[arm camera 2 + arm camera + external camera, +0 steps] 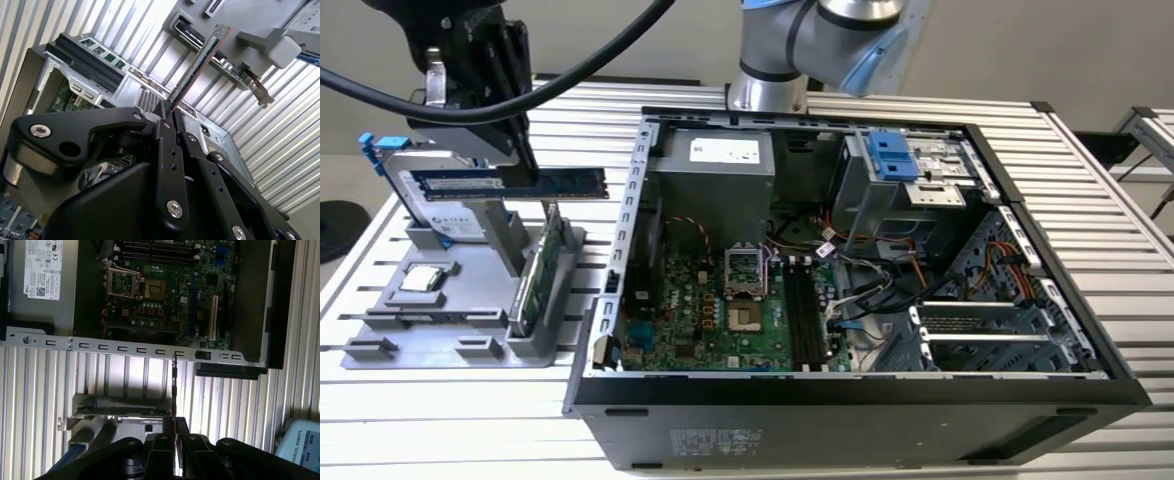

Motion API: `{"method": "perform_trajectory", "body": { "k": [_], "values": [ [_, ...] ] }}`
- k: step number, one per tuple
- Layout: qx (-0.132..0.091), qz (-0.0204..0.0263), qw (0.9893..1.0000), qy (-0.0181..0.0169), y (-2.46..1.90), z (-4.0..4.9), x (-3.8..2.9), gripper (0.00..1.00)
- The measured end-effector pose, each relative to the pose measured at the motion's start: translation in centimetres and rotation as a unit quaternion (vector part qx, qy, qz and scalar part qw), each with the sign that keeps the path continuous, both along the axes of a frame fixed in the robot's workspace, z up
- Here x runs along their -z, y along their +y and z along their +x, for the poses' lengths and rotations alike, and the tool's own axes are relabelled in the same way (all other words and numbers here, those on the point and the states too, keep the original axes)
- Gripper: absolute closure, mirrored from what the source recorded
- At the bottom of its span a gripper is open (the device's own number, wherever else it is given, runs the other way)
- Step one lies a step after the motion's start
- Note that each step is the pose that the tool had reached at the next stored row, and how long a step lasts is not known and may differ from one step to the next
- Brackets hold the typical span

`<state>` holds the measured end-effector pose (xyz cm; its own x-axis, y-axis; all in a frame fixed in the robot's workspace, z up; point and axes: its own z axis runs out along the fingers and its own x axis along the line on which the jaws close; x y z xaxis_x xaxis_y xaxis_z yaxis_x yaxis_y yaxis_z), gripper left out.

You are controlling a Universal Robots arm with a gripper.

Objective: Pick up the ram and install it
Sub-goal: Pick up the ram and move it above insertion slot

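Gripper point(474, 160) clamps the ram point(520, 184), seemingly clear above the grey holder point(460, 312), at the exterior view's upper left.

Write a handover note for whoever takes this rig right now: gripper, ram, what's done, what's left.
Gripper: shut on the ram.
Ram: held in the air above the grey parts holder, at the exterior view's left, outside the open computer case.
Done: ram picked up, clear of the holder.
Left: the install. The ram is not yet in the memory slots on the motherboard.
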<state>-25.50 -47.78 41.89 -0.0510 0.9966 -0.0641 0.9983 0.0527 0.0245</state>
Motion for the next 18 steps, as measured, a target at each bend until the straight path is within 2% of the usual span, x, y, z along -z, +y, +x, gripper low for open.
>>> {"method": "perform_trajectory", "body": {
  "k": [18],
  "values": [
    [0.0,0.0,1.0,-0.0001,0.0,1.57,0.01,1.0]
  ]
}}
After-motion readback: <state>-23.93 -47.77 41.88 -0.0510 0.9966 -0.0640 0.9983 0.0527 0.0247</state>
